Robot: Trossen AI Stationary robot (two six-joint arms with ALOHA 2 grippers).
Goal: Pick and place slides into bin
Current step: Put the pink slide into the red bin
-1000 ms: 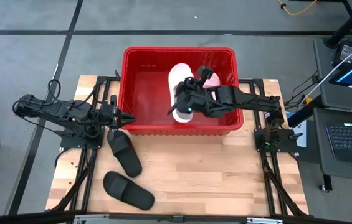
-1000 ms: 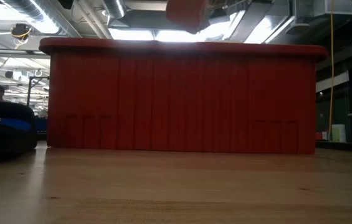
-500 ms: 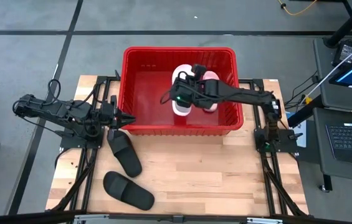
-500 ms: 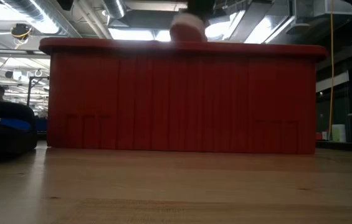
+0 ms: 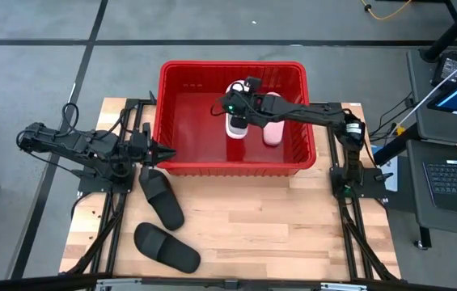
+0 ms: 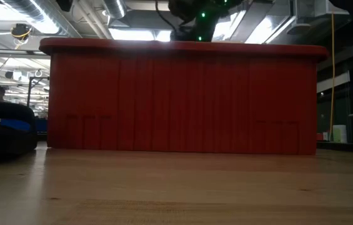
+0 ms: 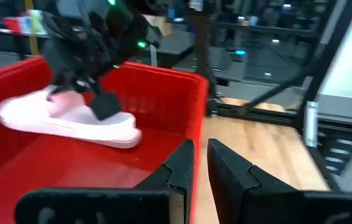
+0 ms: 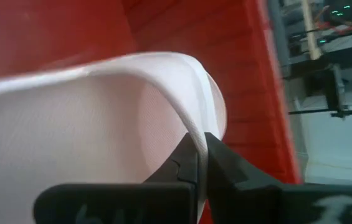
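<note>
At the left, the left gripper (image 5: 163, 153) is waiting with narrowly parted fingers at the near-left corner of the red bin (image 5: 176, 74), two black slides (image 5: 162, 199) lying nearby on the table (image 5: 293, 234). Rightward, the right gripper (image 5: 236, 109) is pinching a light pink slide (image 5: 236, 125) by its strap, suspended inside the bin beside its mate (image 5: 272, 129). Releasing from this height is risking a bounce or a slide landing askew on its mate.

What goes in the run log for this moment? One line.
right gripper: shut on pink slide, over bin | second pink slide: in bin | black slides: on table | left gripper: waiting beside bin
</note>
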